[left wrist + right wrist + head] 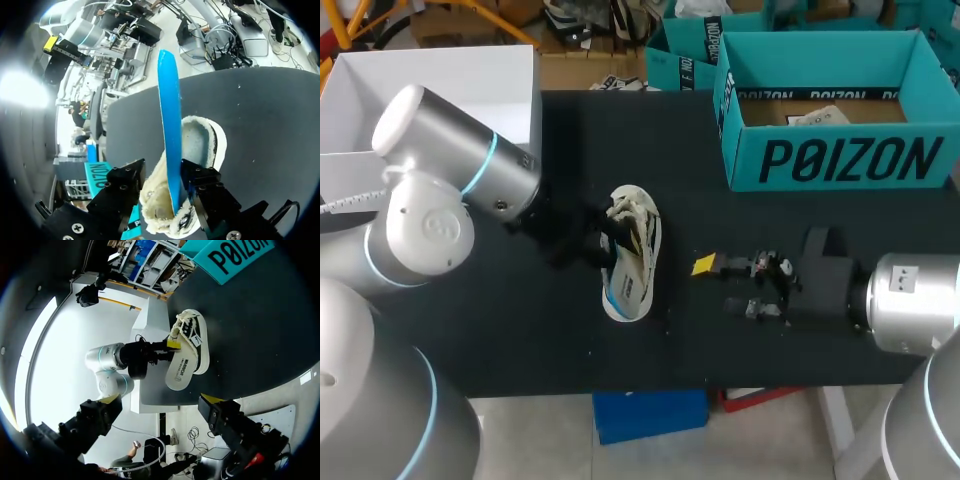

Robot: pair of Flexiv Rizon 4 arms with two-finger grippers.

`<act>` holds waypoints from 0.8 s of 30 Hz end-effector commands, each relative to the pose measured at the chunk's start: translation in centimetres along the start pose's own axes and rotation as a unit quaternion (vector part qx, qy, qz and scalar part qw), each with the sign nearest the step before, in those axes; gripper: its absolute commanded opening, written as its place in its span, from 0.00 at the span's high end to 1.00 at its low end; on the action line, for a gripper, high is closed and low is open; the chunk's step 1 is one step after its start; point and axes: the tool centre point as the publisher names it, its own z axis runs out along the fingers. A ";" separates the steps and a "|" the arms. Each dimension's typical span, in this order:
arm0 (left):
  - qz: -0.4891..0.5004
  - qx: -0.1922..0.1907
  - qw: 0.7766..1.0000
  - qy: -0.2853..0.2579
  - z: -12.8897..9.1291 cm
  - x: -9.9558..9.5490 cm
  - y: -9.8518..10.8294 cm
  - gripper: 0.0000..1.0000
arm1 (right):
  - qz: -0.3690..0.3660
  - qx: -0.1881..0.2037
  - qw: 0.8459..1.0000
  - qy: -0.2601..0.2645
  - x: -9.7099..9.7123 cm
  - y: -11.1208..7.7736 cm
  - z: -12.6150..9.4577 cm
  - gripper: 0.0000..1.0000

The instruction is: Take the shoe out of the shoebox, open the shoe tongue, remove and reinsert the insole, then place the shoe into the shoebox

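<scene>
The thin blue foam insole [169, 100] looks light and bendy, best pinched heel-end; the left gripper [163, 172] is part open, the right gripper [723, 286] gapes.

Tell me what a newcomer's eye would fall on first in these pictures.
The bright blue insole sticks far out of the white shoe, right at the left gripper. The shoe lies in the middle of the black table, with the right gripper open beside it. A large teal shoebox stands open at the table's far right.
</scene>
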 end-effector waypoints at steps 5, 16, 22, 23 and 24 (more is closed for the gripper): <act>0.003 0.014 1.000 0.003 -0.5 0.5 -1.8 0.58 | 0.000 0.003 1.000 0.004 -0.2 0.1 -0.7 0.00; 0.016 0.031 0.999 0.007 -0.7 0.2 -2.7 1.00 | 0.000 0.003 1.000 0.004 -0.2 0.1 -0.7 0.00; 0.017 0.035 0.999 0.004 -0.6 0.5 -2.8 1.00 | 0.000 0.003 1.000 0.004 -0.2 0.1 -0.7 0.00; 0.016 0.035 0.999 0.004 -0.6 0.6 -2.8 1.00 | 0.000 0.003 1.000 0.004 -0.2 0.1 -0.7 0.00; 0.015 0.035 0.999 0.003 -0.6 0.7 -2.8 1.00 | 0.000 0.003 1.000 0.004 -0.2 0.1 -0.7 0.00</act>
